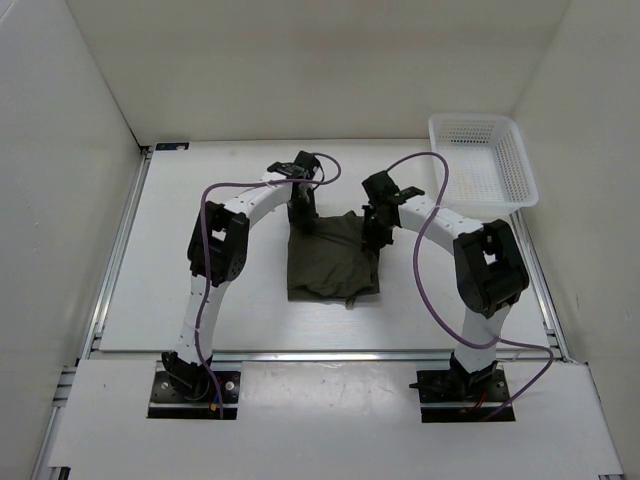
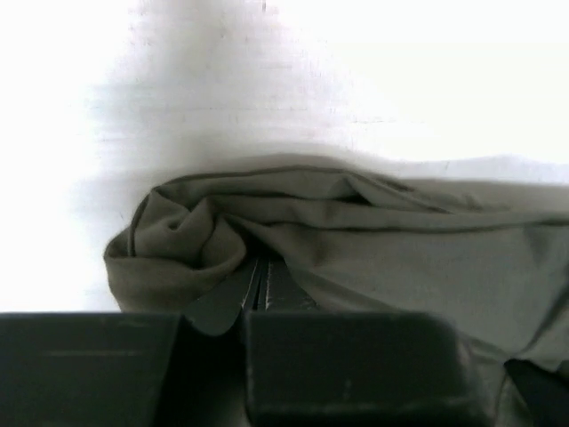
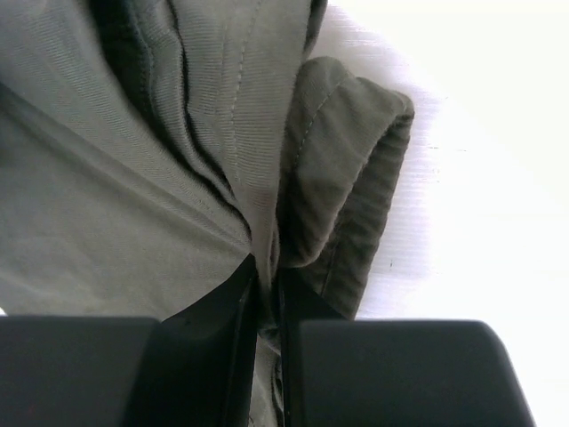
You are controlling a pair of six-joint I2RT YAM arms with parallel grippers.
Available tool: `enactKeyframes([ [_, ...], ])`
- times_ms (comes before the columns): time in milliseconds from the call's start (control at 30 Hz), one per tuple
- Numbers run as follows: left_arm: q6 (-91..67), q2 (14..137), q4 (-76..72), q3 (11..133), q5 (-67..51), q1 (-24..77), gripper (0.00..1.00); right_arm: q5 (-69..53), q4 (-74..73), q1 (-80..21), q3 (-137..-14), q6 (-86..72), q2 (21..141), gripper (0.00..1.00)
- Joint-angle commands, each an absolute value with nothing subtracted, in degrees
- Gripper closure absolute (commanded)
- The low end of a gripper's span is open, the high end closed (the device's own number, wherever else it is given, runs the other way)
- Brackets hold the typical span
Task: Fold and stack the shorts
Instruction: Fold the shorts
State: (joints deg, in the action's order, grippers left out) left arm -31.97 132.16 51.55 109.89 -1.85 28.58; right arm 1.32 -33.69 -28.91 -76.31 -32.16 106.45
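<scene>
The dark olive-green soft fabric shorts (image 1: 332,262) lie as a rumpled, roughly square bundle in the middle of the tabletop (image 1: 260,325), between the arms. The left claw (image 2: 258,286) is pinched tight on the cloth's far-left edge, and the right claw (image 3: 265,277) is clamped on its far-right corner. I judge the fold to be partly made, with smoothing and stacking not yet done. The white plastic mesh basket (image 1: 482,160) sits well apart at the far right.

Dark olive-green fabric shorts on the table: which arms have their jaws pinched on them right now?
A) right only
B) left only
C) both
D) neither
C: each wrist view shows it, the left gripper with jaws shut on a bunched corner of the dark olive-green fabric shorts, the right gripper with jaws shut on a fold of them.
</scene>
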Motion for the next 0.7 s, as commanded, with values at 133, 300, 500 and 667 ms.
enactKeyframes([
  [133,-30.5,127.72,51.68,110.83,1.15,28.65,0.83,2.37,-35.77,-29.09,-76.64,-31.55,100.12,0.79],
  [300,-25.93,121.12,58.6,118.46,1.22,28.65,0.53,7.37,-39.89,-29.09,-80.76,-31.55,90.28,0.04],
  [500,-24.61,111.4,65.3,124.98,4.21,28.65,0.08,20.64,-47.01,-29.09,-83.76,-30.5,76.83,0.0],
  [667,-25.92,95.31,63.21,113.76,5.88,26.11,0.05,32.33,-54.04,-25.85,-78.67,-30.5,65.85,0.0],
])
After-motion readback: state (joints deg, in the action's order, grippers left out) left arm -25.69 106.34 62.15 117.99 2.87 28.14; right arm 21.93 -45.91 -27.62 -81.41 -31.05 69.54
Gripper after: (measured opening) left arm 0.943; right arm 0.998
